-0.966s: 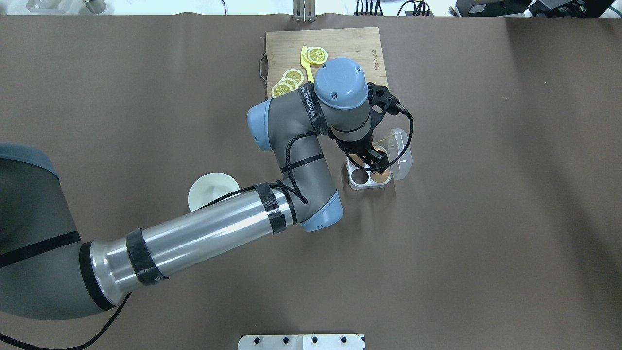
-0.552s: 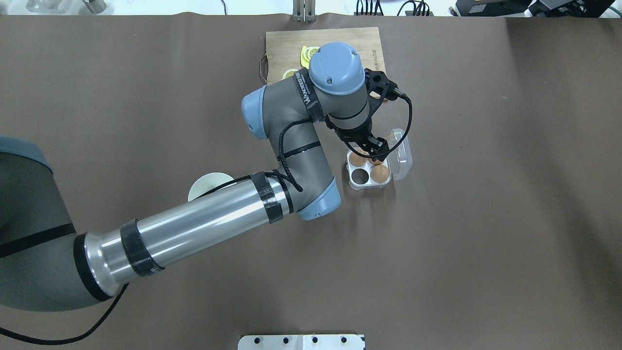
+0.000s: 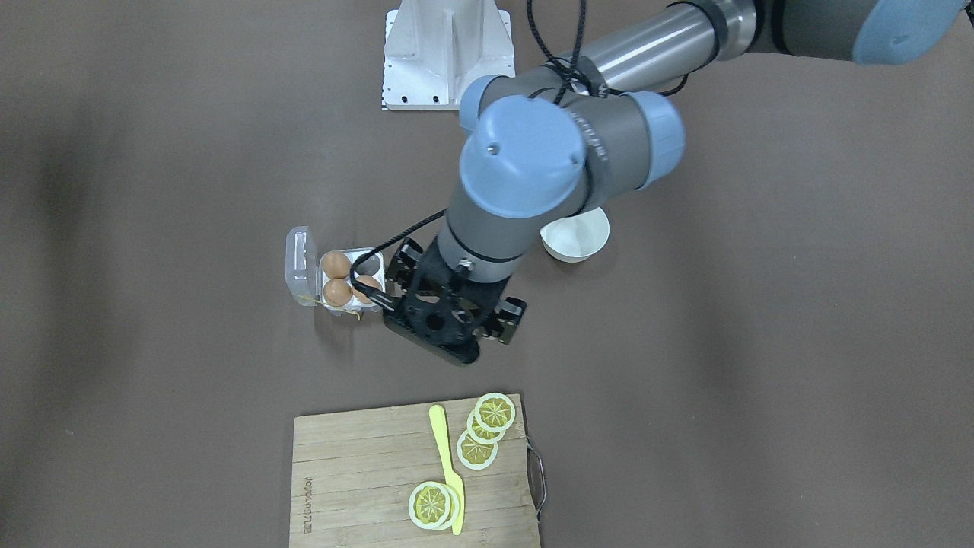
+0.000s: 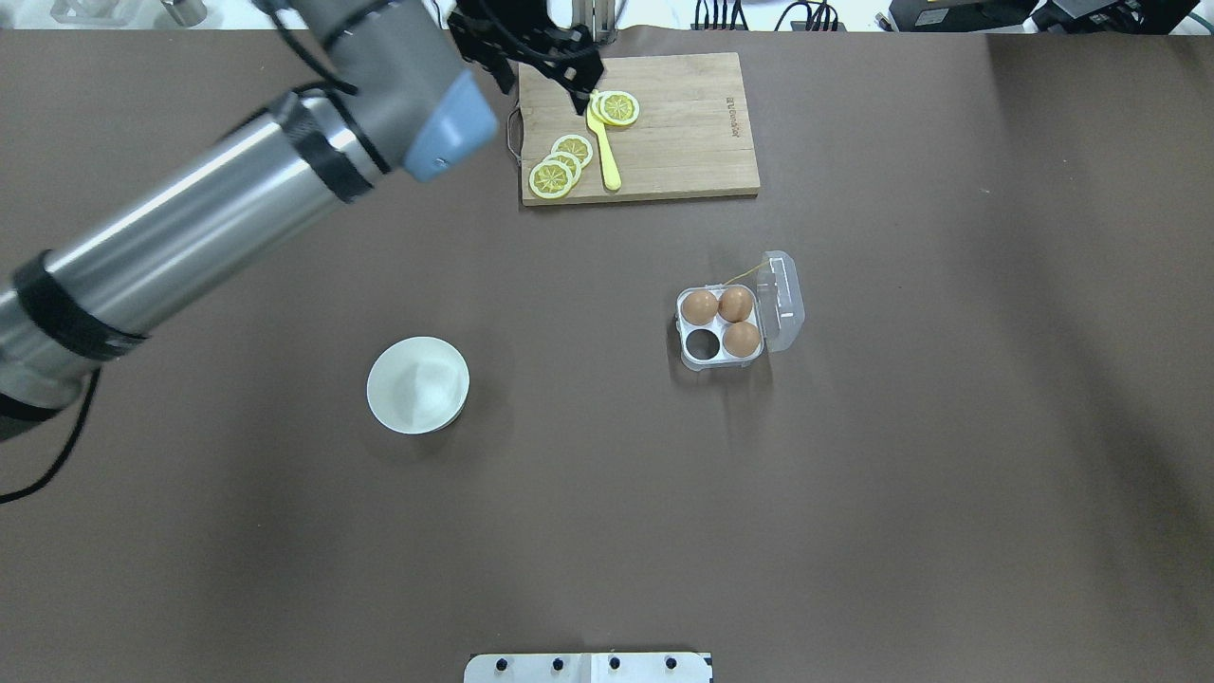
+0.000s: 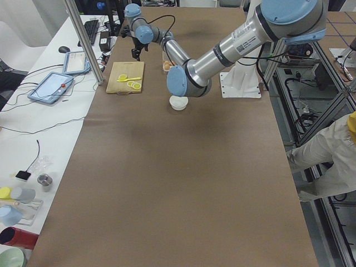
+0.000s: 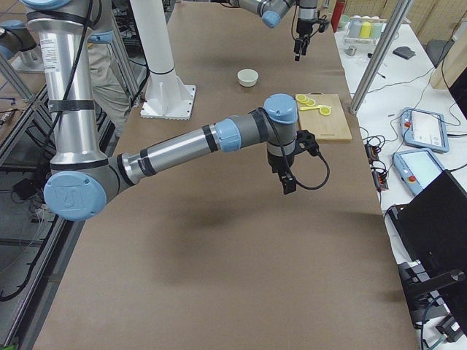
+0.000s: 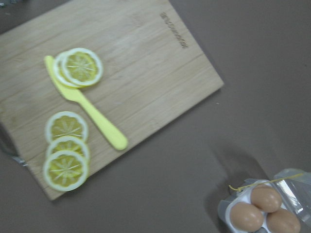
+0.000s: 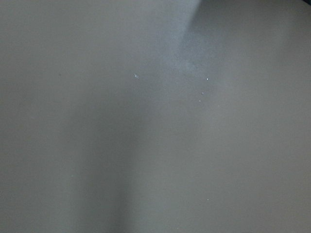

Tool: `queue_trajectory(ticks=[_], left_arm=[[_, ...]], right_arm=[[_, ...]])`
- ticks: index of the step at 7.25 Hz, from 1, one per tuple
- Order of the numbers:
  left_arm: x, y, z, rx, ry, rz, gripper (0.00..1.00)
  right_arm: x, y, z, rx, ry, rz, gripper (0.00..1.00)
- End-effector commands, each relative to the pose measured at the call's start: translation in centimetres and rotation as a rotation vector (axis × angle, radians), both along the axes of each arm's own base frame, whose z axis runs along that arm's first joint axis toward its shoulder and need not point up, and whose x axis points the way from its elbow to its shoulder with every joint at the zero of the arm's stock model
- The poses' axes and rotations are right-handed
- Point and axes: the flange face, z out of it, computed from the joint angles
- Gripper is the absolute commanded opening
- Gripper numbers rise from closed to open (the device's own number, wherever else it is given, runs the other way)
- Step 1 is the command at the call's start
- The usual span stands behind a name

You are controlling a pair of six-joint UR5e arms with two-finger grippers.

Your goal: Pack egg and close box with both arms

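Three eggs (image 4: 700, 306) sit in the box (image 4: 785, 302), robot-side of the board (image 4: 683, 123), lid open. Packing looks done. The left gripper (image 4: 574, 85) hangs over the board. Both it and the right gripper (image 6: 289, 184) are wide open. Next, the right arm should fold the lid shut.

Overhead, the left pincer (image 4: 575, 78) is showing only as a dark tangle running off the top edge, so its jaws are not reading as parted or closed. Facing the robot, the arm (image 3: 525, 175) is covering its own fingertips, the box's (image 3: 301, 260) right-hand edge and part of one egg (image 3: 370, 285). The left wrist view is blurring and cutting the box at the bottom corner, losing the fourth cell. The right wrist view is giving only grey blur. From the right end, the right pincer (image 6: 289, 182) is appearing too small to judge; from the left end, the box is shrinking to a speck.
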Motion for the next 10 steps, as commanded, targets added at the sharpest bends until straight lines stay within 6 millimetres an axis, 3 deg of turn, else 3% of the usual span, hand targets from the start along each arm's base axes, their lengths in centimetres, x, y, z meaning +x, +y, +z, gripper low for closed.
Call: queue_trajectory(ticks=[1,2,3,4,6,7,9,10], left_arm=[[-15.1,0.7,11.8,-0.03,0.027,-0.049,0.97],[-20.5,2.3,15.7,-0.026,0.014,-0.097,0.97],[-24.2,5.1,20.8,-0.014,-0.01,-0.104,0.97],[-27.8,7.2,24.5,-0.03,-0.028,-0.131,0.97],[-35.1,11.0,32.7,-0.03,-0.08,-0.14,0.97],[-38.9,11.8,33.7,-0.027,-0.104,-0.14,0.97],[-43.3,13.1,33.5,-0.046,-0.125,-0.149,0.97],[-44.3,13.6,33.4,-0.045,-0.131,-0.162,0.97]], right_arm=[[-2.8,-1.3,-2.5,0.024,-0.04,-0.043,0.65],[-4.5,-1.9,-3.5,0.03,-0.057,-0.077,0.55],[-6.5,-2.7,-4.8,0.033,-0.058,-0.109,0.49],[-8.1,-3.7,-6.7,0.03,-0.063,-0.133,0.45],[-13.0,-5.0,-11.1,-0.019,-0.114,-0.183,0.24],[-15.4,-4.3,-12.6,-0.056,-0.205,-0.227,0.05],[-19.3,-4.5,-12.8,-0.114,-0.278,-0.303,0.0],[-21.7,-5.1,-12.4,-0.15,-0.309,-0.347,0.0]])
